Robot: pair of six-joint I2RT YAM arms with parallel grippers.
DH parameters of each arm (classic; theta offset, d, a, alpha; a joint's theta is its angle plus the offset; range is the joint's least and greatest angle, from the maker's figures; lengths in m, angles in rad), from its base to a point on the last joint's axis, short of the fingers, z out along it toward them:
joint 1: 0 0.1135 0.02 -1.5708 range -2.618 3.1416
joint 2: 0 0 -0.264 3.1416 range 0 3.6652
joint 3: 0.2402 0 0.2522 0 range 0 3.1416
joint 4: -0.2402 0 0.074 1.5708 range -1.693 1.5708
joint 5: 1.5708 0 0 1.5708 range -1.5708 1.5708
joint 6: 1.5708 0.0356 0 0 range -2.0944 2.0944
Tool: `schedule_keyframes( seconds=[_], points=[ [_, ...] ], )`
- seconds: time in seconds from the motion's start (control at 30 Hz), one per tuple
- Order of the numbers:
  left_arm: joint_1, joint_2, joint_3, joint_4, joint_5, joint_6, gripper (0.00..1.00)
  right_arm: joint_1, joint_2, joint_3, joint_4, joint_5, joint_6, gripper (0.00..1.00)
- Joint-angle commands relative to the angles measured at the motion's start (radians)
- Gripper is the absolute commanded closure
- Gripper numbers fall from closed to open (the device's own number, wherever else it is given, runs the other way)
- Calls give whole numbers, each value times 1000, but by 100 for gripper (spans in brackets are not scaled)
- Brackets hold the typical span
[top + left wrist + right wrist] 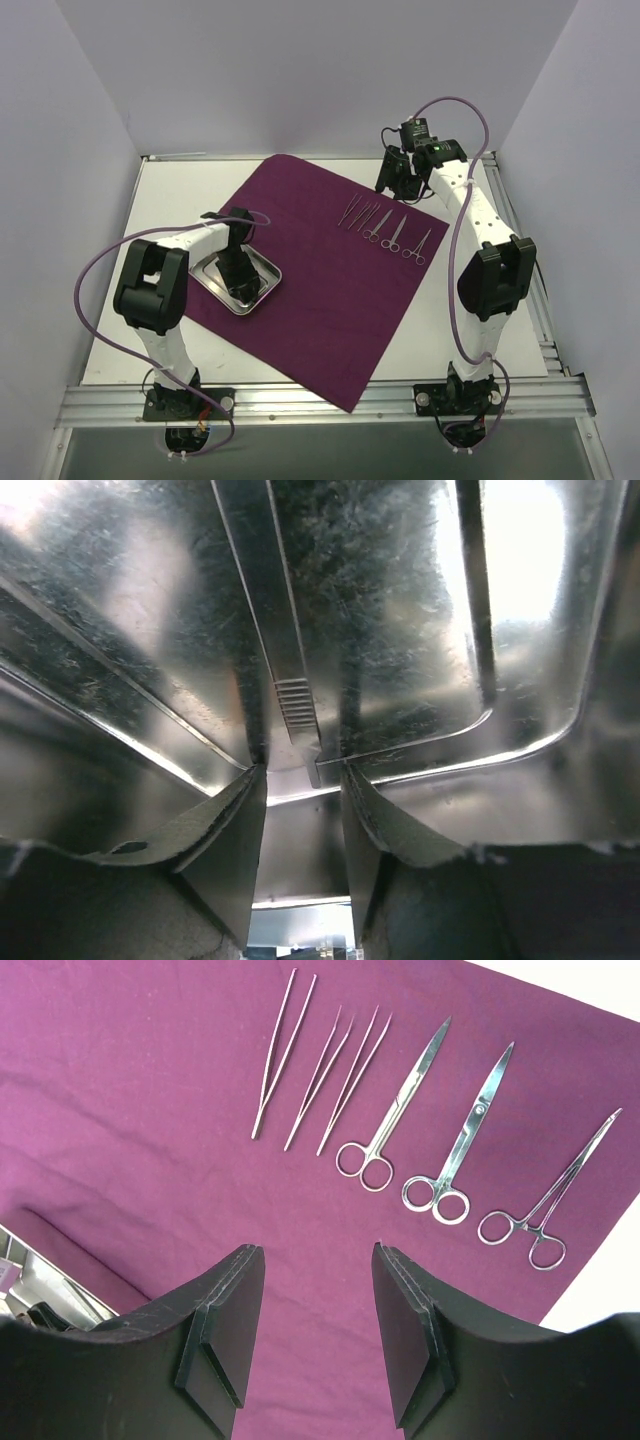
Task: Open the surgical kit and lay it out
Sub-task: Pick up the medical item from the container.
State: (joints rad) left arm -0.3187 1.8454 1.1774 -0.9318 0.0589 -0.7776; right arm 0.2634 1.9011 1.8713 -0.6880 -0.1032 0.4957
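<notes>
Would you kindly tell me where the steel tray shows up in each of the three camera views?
Top view: the steel tray lies left of centre on the purple cloth.
Left wrist: the tray's shiny inside fills almost the whole picture.
Right wrist: only a shiny sliver of its rim shows at the lower left edge.
Shared landmark: the purple cloth, seen in the top and right wrist views but not the left wrist view.

I have my left pincer (300,777) down inside the tray (262,288), with its walls close around and a flat handle (295,705) lying between the fingers. Open cloth (320,290) lies free between the tray and the instrument row (385,228). My right pincer (315,1310) hangs above the cloth, clear of that row.
</notes>
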Motion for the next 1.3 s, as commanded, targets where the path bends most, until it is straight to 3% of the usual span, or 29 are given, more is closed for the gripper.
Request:
schedule_keyframes(
  seconds=[0.0,0.13,0.33,0.6,1.03,1.27],
  points=[
    [4,38,19,30,-36,-6,57,2,-62,-15,-16,0,-8,53],
    [32,51,14,40,-50,26,64,2,-62,-20,-16,0,-8,53],
    [35,83,44,34,-50,57,68,2,-53,-21,-19,-9,-2,53],
    [35,68,62,25,-50,78,97,4,-57,-24,-19,-6,0,53],
    [36,-81,231,-97,-116,167,98,20,-37,-29,2,-21,1,53],
    [36,-121,240,-111,-90,164,98,34,-8,-5,1,-41,-6,52]
  ],
)
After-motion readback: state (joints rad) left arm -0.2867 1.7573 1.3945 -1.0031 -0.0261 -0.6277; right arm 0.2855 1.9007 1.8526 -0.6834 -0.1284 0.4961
